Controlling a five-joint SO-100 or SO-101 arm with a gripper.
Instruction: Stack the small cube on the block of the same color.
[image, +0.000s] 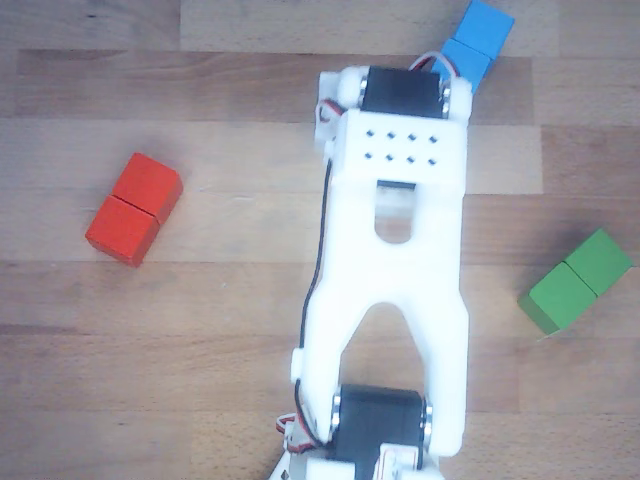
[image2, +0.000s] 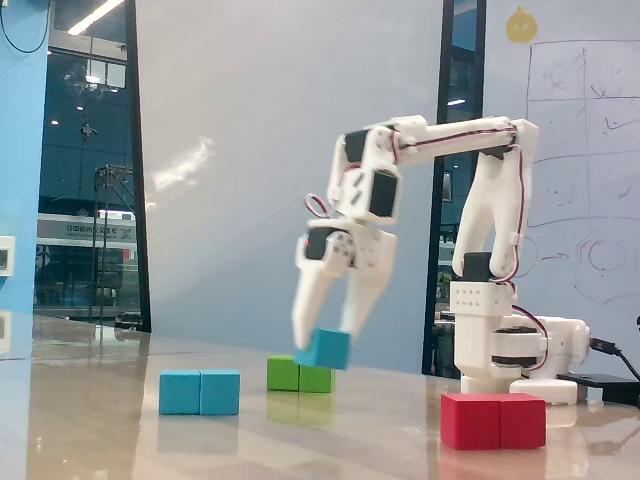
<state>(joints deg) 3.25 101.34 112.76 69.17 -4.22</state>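
In the fixed view my gripper (image2: 328, 335) is shut on the small light-blue cube (image2: 325, 349) and holds it tilted a little above the table. The fingers are blurred. The light-blue two-cube block (image2: 200, 392) lies flat on the table, to the left of and below the held cube, with a clear gap between them. In the other view the same block (image: 480, 40) shows at the top right, partly covered by my white arm (image: 395, 250). The gripper and the small cube are hidden under the arm in that view.
A red two-cube block (image2: 493, 420) (image: 135, 208) and a green two-cube block (image2: 300, 375) (image: 578, 280) lie on the wooden table. In the fixed view the green block is behind the held cube. The arm's base (image2: 505, 340) stands at the right.
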